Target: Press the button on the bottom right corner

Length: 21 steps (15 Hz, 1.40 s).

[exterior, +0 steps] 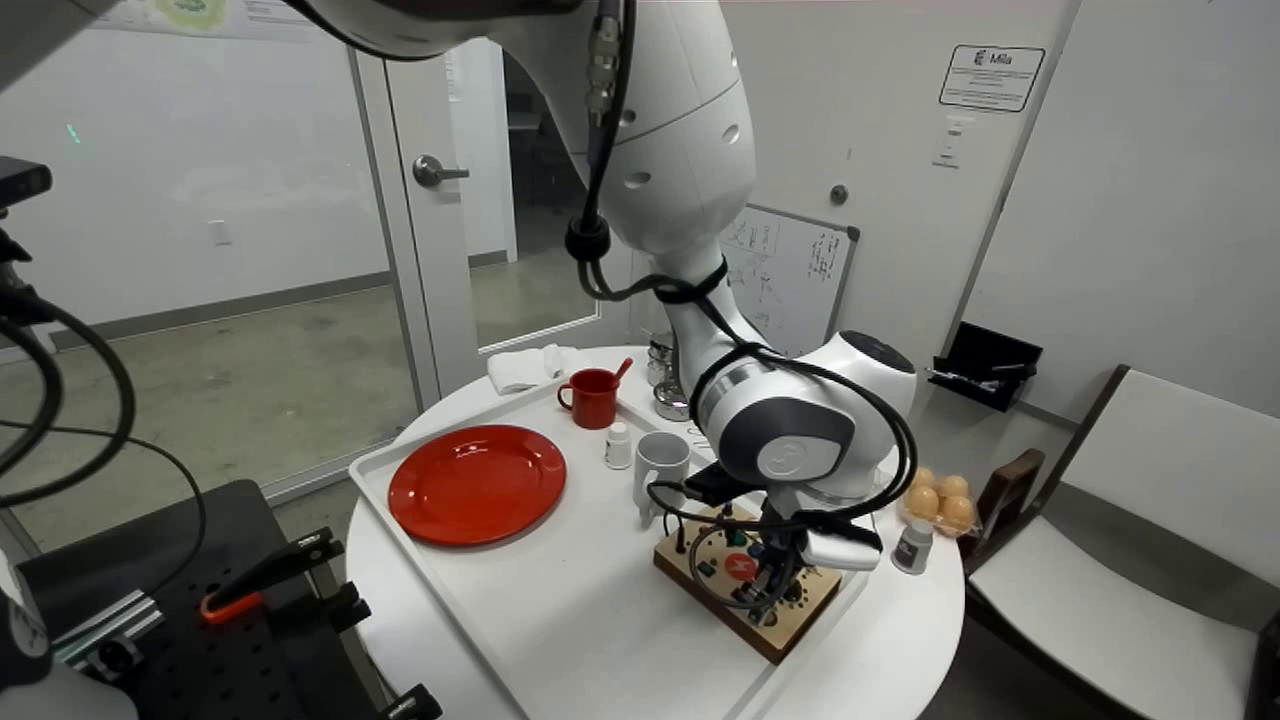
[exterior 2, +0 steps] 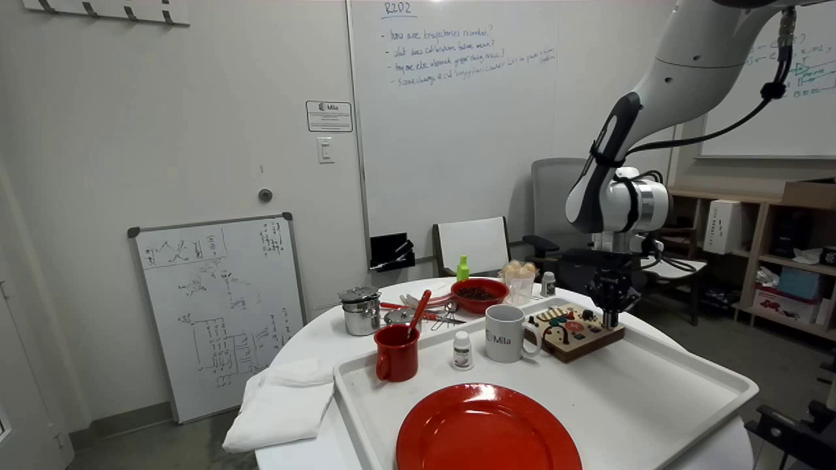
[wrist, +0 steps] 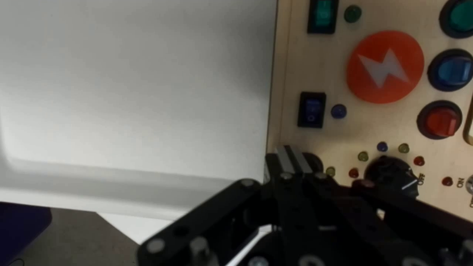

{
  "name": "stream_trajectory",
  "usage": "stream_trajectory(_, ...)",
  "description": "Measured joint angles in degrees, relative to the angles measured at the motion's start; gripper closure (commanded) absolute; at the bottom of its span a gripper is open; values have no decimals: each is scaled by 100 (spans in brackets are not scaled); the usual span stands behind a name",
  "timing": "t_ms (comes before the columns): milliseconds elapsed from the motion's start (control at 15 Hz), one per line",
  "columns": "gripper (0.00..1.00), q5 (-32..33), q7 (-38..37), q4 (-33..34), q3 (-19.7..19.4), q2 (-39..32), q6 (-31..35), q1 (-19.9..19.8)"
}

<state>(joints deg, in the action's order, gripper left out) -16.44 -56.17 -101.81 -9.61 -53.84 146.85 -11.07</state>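
Corner button (wrist: 314, 162) partly behind gripper (wrist: 291, 154), pale mug (exterior 2: 504, 338) beside board (exterior 2: 586, 337).

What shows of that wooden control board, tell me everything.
The board has a pale wood-look top with darker sides, bearing a red lightning-bolt disc, rocker switches, coloured round controls, small lights and a black dial. It lies flat on the white tray; the closed gripper stands over one corner, contact uncertain.
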Motion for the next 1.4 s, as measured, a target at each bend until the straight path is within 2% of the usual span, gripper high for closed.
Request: stream_trajectory(1400,96,0,0,167,-7,2,15,-22)
